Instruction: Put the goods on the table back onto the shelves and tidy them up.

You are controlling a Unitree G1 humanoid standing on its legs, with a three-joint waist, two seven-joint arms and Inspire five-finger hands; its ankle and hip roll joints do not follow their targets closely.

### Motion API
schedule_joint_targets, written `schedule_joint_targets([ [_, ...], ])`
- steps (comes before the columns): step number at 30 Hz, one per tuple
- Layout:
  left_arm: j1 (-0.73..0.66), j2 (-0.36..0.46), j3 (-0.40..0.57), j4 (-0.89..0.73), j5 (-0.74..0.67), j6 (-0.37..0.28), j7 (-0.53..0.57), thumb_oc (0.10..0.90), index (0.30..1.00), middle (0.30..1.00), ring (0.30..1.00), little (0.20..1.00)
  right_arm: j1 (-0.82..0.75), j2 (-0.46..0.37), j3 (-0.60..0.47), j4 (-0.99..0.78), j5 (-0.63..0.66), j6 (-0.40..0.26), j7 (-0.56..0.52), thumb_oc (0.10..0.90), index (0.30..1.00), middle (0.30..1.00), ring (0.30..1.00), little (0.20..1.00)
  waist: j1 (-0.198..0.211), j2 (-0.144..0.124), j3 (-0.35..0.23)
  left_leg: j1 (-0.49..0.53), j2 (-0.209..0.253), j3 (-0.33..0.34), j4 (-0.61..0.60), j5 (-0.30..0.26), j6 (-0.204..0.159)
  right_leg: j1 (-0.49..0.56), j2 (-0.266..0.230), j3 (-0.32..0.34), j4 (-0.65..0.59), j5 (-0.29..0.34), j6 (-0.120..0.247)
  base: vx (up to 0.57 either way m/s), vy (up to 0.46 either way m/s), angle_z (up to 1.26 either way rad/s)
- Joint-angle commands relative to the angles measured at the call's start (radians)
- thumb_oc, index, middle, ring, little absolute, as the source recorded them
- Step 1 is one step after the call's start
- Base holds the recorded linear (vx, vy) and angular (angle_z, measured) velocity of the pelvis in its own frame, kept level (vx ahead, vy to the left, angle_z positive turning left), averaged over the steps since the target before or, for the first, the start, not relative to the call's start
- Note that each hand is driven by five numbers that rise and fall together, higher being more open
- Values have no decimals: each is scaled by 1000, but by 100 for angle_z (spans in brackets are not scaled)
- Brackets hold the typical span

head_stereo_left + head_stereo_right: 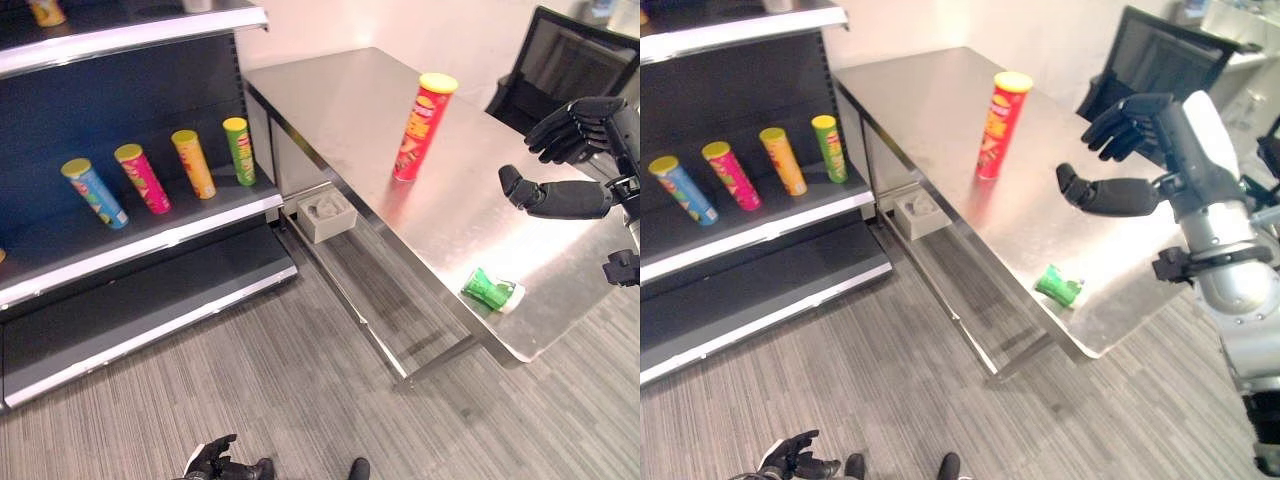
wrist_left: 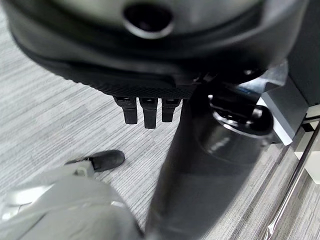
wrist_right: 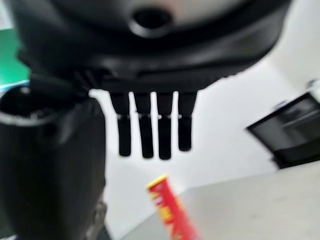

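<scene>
Biggest thing first: the shelves (image 1: 150, 215) on my left, dark boards with pale front edges. Four tubes already lean in a row on the middle board: a blue can (image 1: 94, 192), a pink can (image 1: 142, 178), an orange can (image 1: 193, 163) and a green can (image 1: 239, 150). They're spaced out evenly, so I'd guess whatever I bring over should line up next to the green one at the end nearest the table.

The steel table (image 1: 330, 95) stands right next to the shelves, and it holds what's left to shelve. The red can (image 1: 422, 126) with the yellow lid stands upright around the middle of the top. A small green packet (image 1: 490, 290) lies flat close to the front edge, toward the near right corner. A grey box (image 1: 326, 215) sits on the floor between the shelf base and the table leg, and a black chair (image 1: 570, 55) is behind the far right corner.

My right hand (image 1: 570, 160) hovers over the right side of the table, fingers just starting to open and thumb stuck out toward the red can, holding nothing. Looks like I'm shaped up to wrap around that tube, since upright it's the easiest grab. My left hand (image 1: 215, 462) hangs low over the floor, fingers loose, also empty.
</scene>
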Motion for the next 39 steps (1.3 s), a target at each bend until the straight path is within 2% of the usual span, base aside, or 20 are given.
schedule_joint_targets([
  [1, -42, 61, -60, 25, 30, -26, 18, 800, 900, 900, 900, 900, -108, -21, -83, -33, 13, -51, -81, 800, 900, 900, 900, 900, 31, -54, -49, 2, 72, 63, 2, -4, -54, 47, -25, 42, 7, -75, 77, 10, 41, -12],
  [13, -35, 66, -37, 43, 48, -13, 11, 800, 900, 900, 900, 900, 52, 156, -189, -91, 28, -30, -74, 800, 900, 900, 900, 900, 8, -52, -36, 23, 50, 104, 2, -39, -32, 33, -55, 75, 7, -54, 96, 12, 51, -11],
  [15, -35, 70, -20, 47, 50, -7, 13, 800, 900, 900, 900, 900, 102, 233, -207, -113, 62, -28, -61, 800, 900, 900, 900, 900, -1, -51, -31, 27, 43, 115, 2, -49, -22, 24, -65, 90, 7, -46, 101, 17, 109, -27],
  [24, -45, 79, -4, 37, 65, -7, 2, 800, 900, 900, 900, 900, 229, 388, -186, -150, 128, -7, 15, 800, 900, 900, 900, 900, -25, -54, -26, 37, 18, 143, 2, -67, -6, 11, -91, 116, 7, -30, 113, 10, 63, -12],
  [32, -47, 86, 11, 38, 75, -8, -2, 800, 900, 900, 900, 900, 271, 452, -128, -121, 120, 12, 55, 800, 900, 900, 900, 900, -32, -54, -24, 57, 7, 157, 2, -79, 1, 16, -104, 125, 7, -25, 118, 4, 23, -8],
  [39, -41, 87, 10, 34, 92, -12, -7, 800, 900, 900, 900, 900, 278, 454, -111, -108, 80, 22, 67, 800, 900, 900, 900, 900, -29, -51, -23, 67, -1, 159, 2, -82, 4, 26, -112, 123, 7, -25, 120, 1, 2, -2],
])
